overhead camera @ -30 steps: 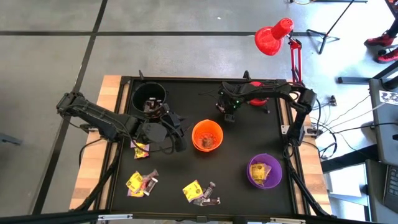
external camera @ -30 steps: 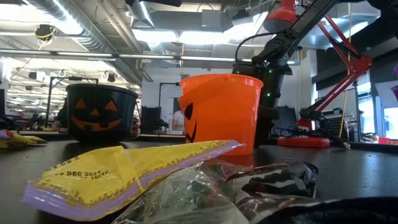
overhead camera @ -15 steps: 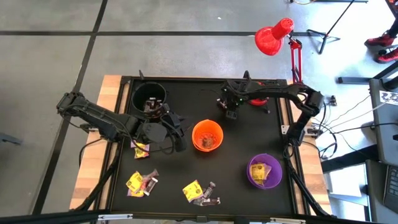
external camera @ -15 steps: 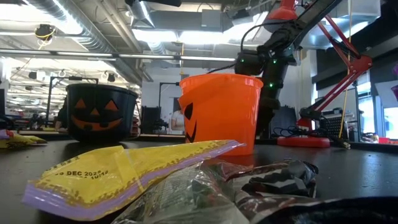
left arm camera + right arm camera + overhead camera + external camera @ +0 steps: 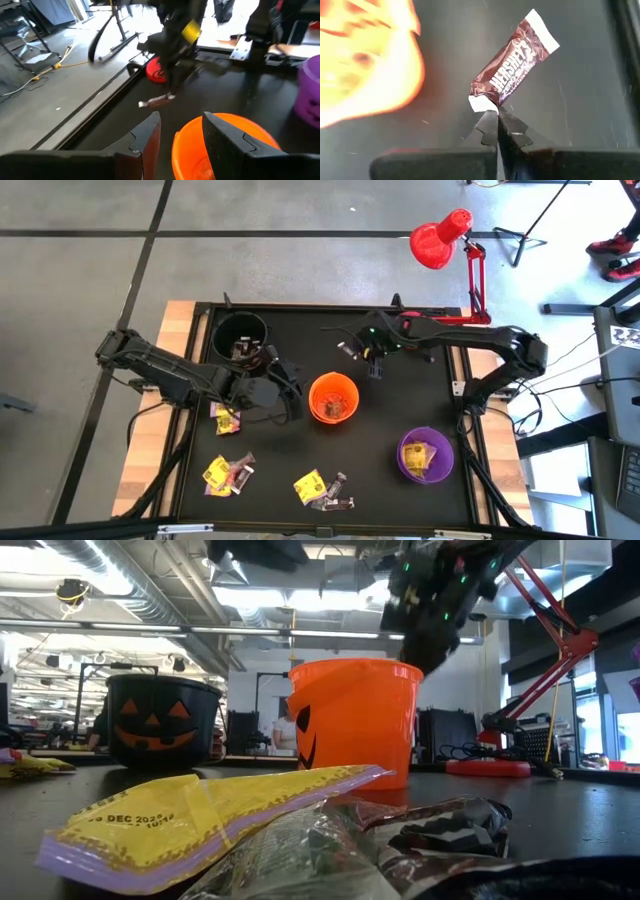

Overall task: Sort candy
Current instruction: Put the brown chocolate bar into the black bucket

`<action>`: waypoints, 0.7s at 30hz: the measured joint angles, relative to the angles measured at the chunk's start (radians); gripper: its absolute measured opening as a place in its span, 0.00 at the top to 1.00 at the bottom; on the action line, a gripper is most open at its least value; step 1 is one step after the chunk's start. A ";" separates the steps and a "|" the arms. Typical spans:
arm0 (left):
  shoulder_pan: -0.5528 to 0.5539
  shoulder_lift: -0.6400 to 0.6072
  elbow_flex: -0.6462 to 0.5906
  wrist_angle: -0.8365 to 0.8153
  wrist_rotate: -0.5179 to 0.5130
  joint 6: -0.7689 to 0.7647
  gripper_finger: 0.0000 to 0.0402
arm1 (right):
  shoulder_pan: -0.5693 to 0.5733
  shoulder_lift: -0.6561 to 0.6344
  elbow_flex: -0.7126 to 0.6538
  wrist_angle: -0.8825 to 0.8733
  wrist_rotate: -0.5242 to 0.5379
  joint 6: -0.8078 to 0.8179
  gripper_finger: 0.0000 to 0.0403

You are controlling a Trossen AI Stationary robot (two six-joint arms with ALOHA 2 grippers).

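My right gripper (image 5: 496, 114) is shut on a brown wrapped candy (image 5: 512, 70) and hangs above the table just beyond the orange cup (image 5: 333, 398). The left wrist view shows this candy (image 5: 157, 101) in the air under that gripper. My left gripper (image 5: 182, 137) stands open beside the orange cup's left side, nothing between its fingers. More candy lies in heaps near the front edge (image 5: 228, 472) (image 5: 322, 490) and beside my left gripper (image 5: 226, 418). Some candy lies in the orange cup and in the purple cup (image 5: 426, 453). My right gripper pinches the white crimped end of the candy's wrapper (image 5: 481, 102) between its two fingertips. The fingers slant downward. The candy sticks out past the fingertips, lifted clear of the table.
A black cup (image 5: 240, 332) stands at the far left of the black table top. A red desk lamp (image 5: 440, 240) reaches over the far right corner. Yellow and silvery wrappers (image 5: 200, 810) lie right in front of the low camera.
My right gripper has risen from table height behind the orange cup to above the cup's rim, and its arm has swung out toward the table's right edge. My left arm has shifted slightly.
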 joint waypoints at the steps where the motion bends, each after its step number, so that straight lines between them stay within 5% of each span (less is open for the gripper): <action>1: 0.007 0.009 0.000 0.000 0.000 0.016 0.66 | 0.014 -0.020 0.000 0.007 -0.005 0.001 1.00; 6: 0.039 0.061 0.000 0.056 0.010 0.164 0.66 | 0.071 -0.089 0.002 0.046 -0.076 0.001 1.00; 14: 0.071 0.162 0.000 0.295 0.080 0.619 0.62 | 0.113 -0.103 0.002 0.071 -0.157 0.001 1.00; 21: 0.094 0.220 0.000 0.348 0.162 0.733 0.57 | 0.110 -0.102 0.002 0.073 -0.175 0.001 1.00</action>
